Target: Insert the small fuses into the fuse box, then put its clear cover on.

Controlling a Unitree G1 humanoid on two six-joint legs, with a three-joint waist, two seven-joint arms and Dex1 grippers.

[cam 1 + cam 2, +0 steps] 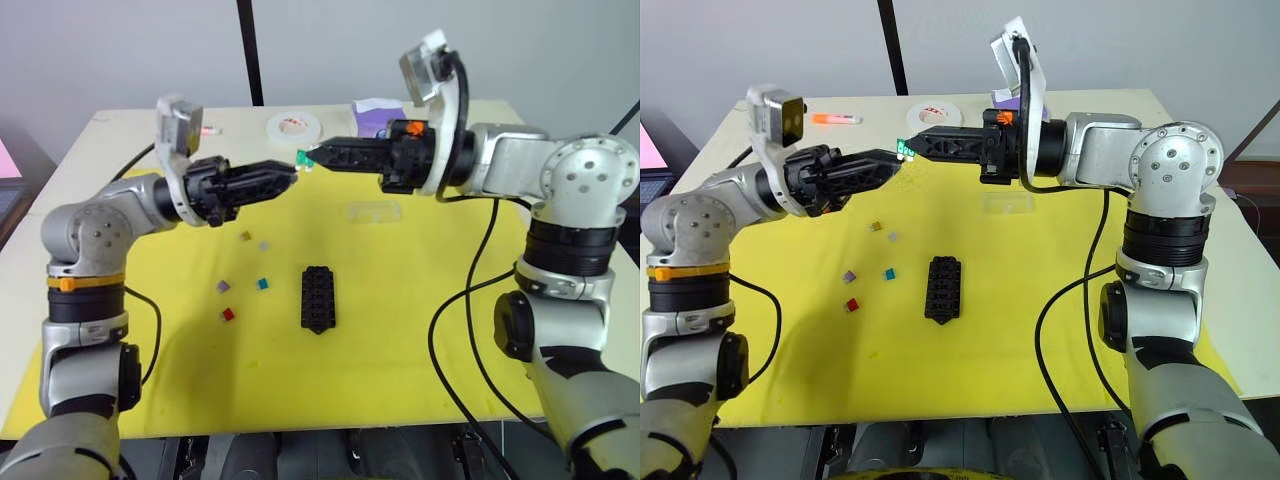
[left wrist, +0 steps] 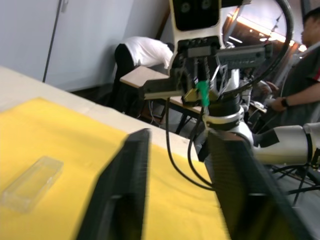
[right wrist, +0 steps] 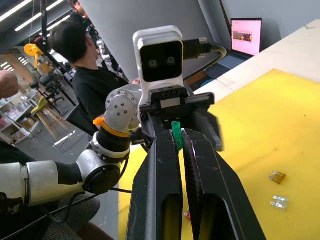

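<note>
My right gripper (image 1: 310,155) hangs above the far middle of the yellow mat, shut on a small green fuse (image 1: 303,156) that sticks out past its tips. Facing it tip to tip, just short of the fuse, my left gripper (image 1: 291,174) is open with nothing between its fingers (image 2: 130,170). The black fuse box (image 1: 318,298) lies on the mat nearer me, its slots empty. Loose fuses lie to its left: amber (image 1: 245,236), grey (image 1: 264,244), teal (image 1: 263,284), purple (image 1: 221,287) and red (image 1: 228,314). The clear cover (image 1: 374,211) lies flat beyond the box, under my right arm.
The yellow mat (image 1: 400,340) covers most of the pale table. A white tape roll (image 1: 293,125), a purple packet (image 1: 375,112) and an orange marker (image 1: 835,119) sit along the far edge. People (image 3: 80,65) stand in the room beyond the table.
</note>
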